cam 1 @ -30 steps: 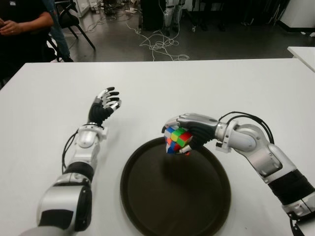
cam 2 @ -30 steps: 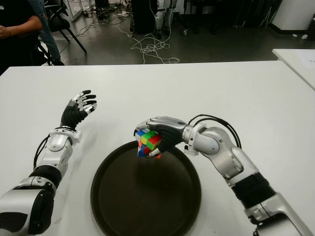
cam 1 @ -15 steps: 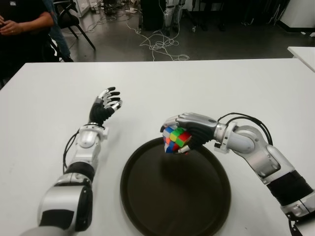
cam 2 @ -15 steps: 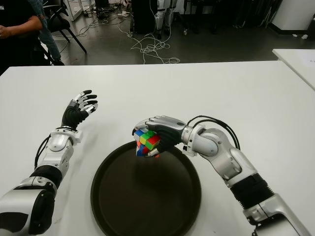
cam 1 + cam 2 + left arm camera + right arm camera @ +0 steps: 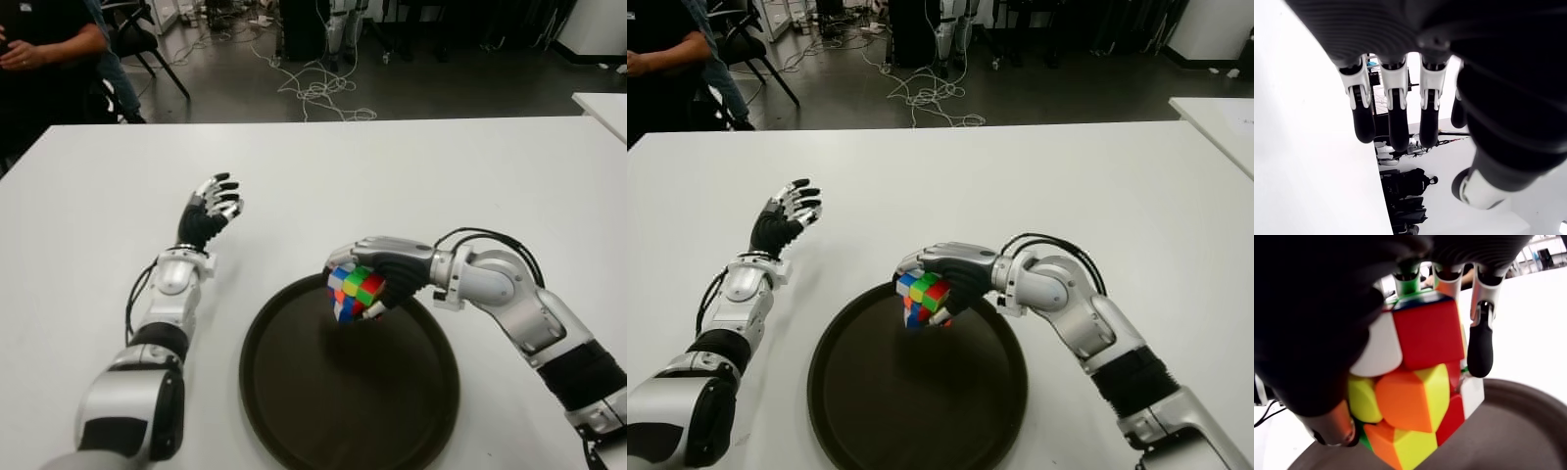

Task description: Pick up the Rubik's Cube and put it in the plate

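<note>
Rubik's Cube point(image 5: 355, 291) is in the right hand point(image 5: 377, 276), fingers wrapped over its top and far side, thumb on the near side, so it's clamped tight. Cube sits tilted, over the far rim area of the plate point(image 5: 294, 411), low down; right wrist view shows its lower corner at or just above the plate floor, can't tell if it's touching. Plate is a dark round tray on the white desk point(image 5: 441, 176), near the front edge, between the two arms. Right forearm comes in from the right side, black cable looped at the wrist. Left hand point(image 5: 208, 211) is up to the left of the plate and well apart from it, fingers spread and loosely bent, holding nothing; left wrist view confirms nothing in the palm. Beyond the desk: a person point(image 5: 44, 59) standing at far left, a chair point(image 5: 147, 39), loose cables point(image 5: 318, 93) on the floor.
</note>
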Controlling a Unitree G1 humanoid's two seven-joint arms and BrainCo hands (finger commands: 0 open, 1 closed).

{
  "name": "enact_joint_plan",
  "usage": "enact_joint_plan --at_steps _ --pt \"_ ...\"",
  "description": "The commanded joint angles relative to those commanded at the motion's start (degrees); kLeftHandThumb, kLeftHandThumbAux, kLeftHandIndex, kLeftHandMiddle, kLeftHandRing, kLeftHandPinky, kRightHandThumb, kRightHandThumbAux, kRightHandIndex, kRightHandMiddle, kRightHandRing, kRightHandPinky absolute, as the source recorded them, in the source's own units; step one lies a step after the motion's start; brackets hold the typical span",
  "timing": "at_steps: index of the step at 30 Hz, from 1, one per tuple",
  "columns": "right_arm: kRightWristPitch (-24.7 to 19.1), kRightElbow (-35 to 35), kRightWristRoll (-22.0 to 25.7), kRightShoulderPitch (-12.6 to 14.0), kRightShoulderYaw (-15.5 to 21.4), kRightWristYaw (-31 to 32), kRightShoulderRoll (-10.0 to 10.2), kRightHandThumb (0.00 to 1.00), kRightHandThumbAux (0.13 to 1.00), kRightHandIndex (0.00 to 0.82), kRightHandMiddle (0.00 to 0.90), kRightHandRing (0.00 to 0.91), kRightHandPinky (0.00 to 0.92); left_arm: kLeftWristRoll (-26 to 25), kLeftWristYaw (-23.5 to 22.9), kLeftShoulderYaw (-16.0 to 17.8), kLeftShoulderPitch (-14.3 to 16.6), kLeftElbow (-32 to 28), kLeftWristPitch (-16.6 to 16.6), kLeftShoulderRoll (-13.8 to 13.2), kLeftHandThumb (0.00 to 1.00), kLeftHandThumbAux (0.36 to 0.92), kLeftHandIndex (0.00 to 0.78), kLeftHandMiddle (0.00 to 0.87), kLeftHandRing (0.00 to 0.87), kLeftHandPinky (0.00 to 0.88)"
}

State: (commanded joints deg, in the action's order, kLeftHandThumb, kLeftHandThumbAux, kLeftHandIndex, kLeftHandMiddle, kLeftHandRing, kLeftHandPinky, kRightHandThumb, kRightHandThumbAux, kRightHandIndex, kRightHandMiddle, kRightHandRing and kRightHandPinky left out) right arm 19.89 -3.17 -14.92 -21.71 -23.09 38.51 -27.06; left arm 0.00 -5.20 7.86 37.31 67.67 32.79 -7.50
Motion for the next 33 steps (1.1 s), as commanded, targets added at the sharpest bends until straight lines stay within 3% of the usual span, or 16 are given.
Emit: enact_joint_plan --at_steps 7,23,33 --pt "2.23 -1.91 0.70 0.37 0.81 -1.29 0.38 0.000 0.658 0.000 0.000 0.000 0.000 0.19 0.07 -0.08 -0.04 0.05 -0.15 -0.17 0.134 0.782 0.189 0.250 0.233 0.242" --pt "6.58 -5.08 1.50 0.89 1.98 -3.17 1.39 0.000 0.569 0.000 0.000 0.000 0.000 0.67 0.54 -0.36 -0.15 -0.11 0.24 -0.36 0.134 0.791 0.181 0.247 0.235 0.241" --pt "7.69 -5.87 4.25 0.69 2.99 -2.47 1.40 0.000 0.395 0.000 0.000 0.000 0.000 0.22 -0.23 -0.07 -0.11 -0.10 0.37 -0.27 0.136 0.796 0.182 0.246 0.234 0.244"
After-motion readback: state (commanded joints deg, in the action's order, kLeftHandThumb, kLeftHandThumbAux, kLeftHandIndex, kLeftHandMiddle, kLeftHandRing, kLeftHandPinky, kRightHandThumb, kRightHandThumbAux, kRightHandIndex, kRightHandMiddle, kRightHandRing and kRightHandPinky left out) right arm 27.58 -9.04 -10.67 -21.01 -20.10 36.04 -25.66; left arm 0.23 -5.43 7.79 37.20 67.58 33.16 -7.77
